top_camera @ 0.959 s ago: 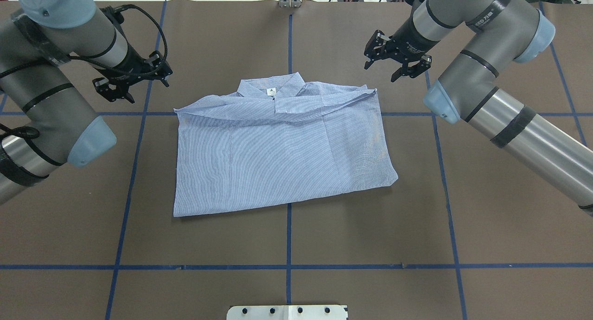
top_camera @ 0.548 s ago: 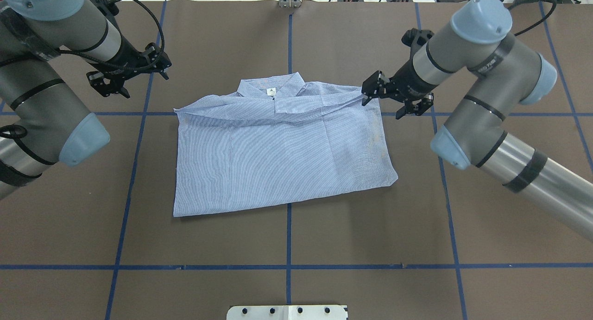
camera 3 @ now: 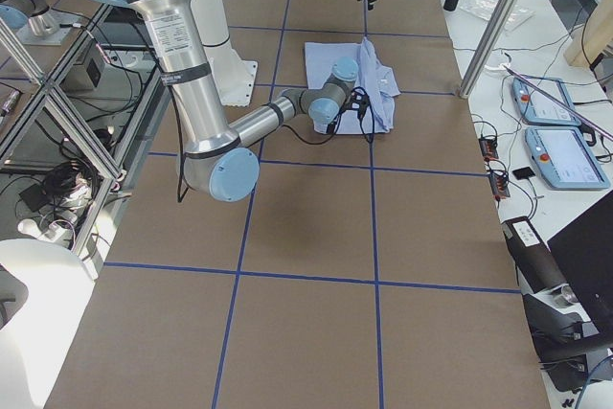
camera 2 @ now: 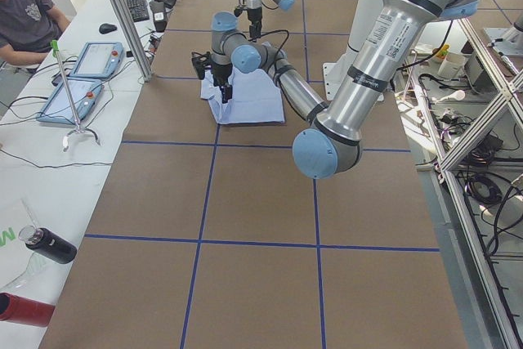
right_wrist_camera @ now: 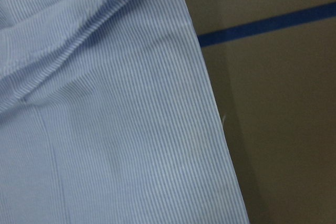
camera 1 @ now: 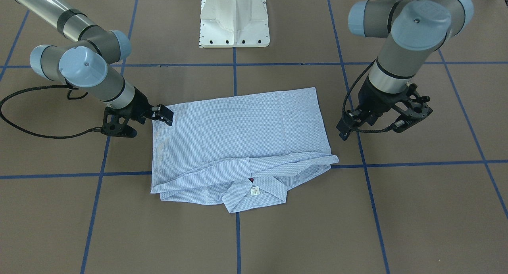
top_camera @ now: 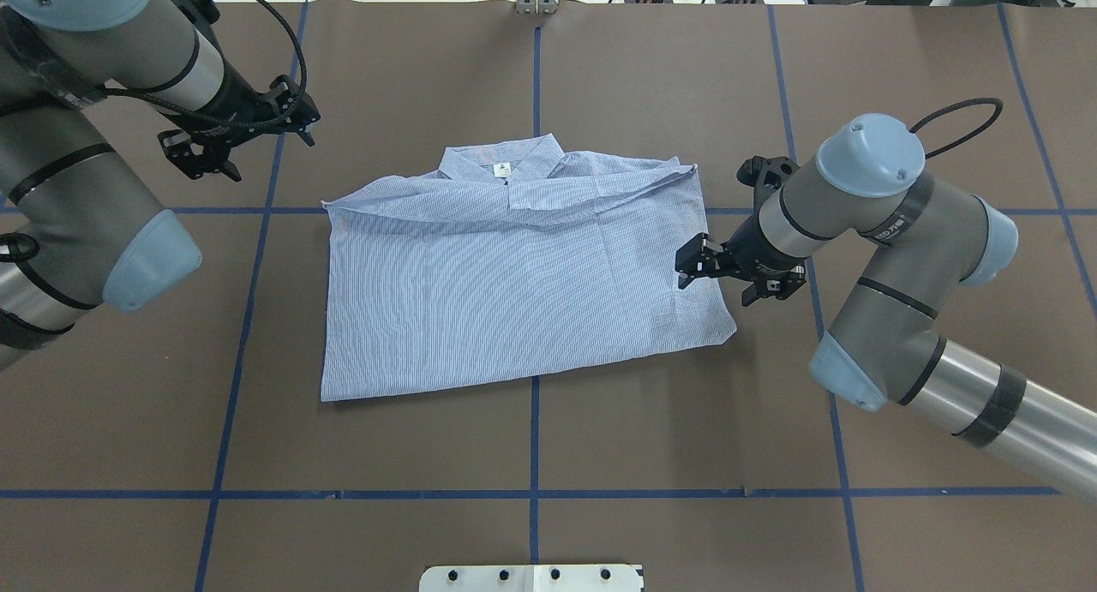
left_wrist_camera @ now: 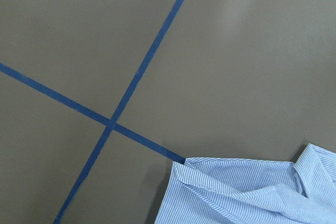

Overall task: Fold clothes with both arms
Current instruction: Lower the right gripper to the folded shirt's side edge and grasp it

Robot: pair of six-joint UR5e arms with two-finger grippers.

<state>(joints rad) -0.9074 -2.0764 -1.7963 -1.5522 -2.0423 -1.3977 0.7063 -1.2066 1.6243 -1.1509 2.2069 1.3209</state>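
Showing spread jaws, left gripper [top_camera: 272,159] and right gripper [top_camera: 713,292] flank the rectangle-folded striped shirt [top_camera: 514,292].

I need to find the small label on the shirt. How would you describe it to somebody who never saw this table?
A light blue striped shirt lies folded in the middle of the brown table. Follow it to the collar, on the edge away from the robot's base. The label sits inside the collar: the only plain white patch on the striped cloth.
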